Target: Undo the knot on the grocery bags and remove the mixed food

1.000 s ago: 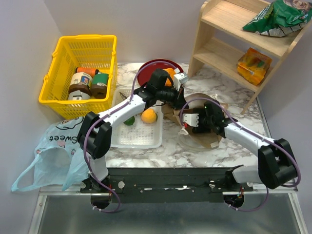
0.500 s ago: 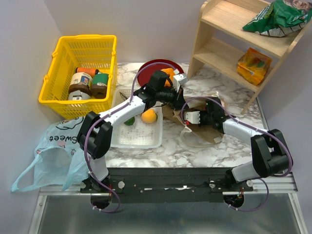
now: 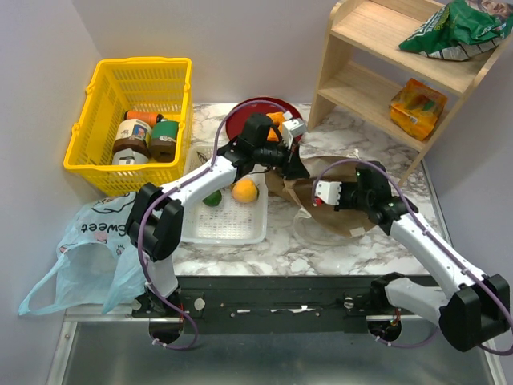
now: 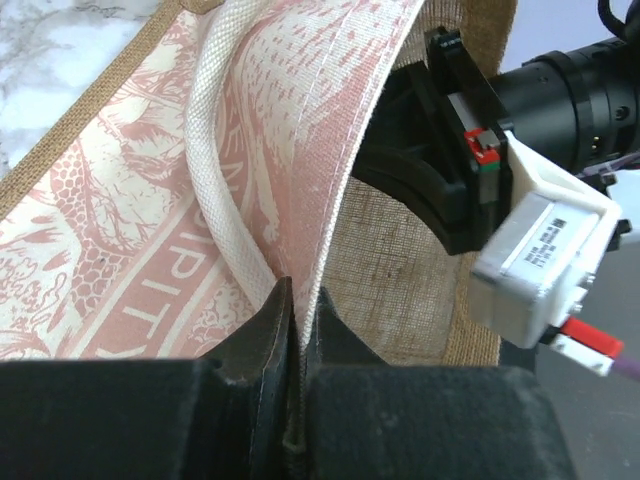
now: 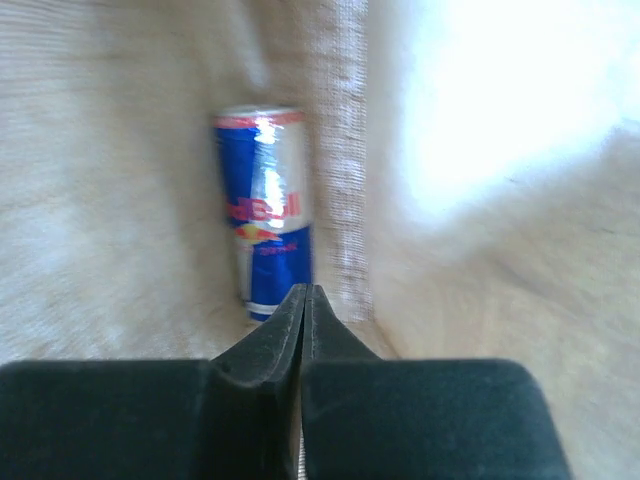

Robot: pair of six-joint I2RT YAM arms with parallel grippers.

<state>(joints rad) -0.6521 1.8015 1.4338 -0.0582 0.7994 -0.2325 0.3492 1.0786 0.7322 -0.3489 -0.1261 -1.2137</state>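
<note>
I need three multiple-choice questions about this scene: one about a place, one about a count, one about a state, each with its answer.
1. Where does the green crisp bag lie?
A. on the top board of the wooden shelf
B. in the yellow basket
C. on the red plate

2. How many fruits lie in the white tray?
A. none
B. two
C. five

3. How do the left fingers stand?
A. wide open
B. shut on the edge of the brown bag
C. shut on a jar

Answers:
1 A: it rests on the top board.
2 B: a lime and an orange.
3 B: the left wrist view shows the edge pinched between them.
</note>
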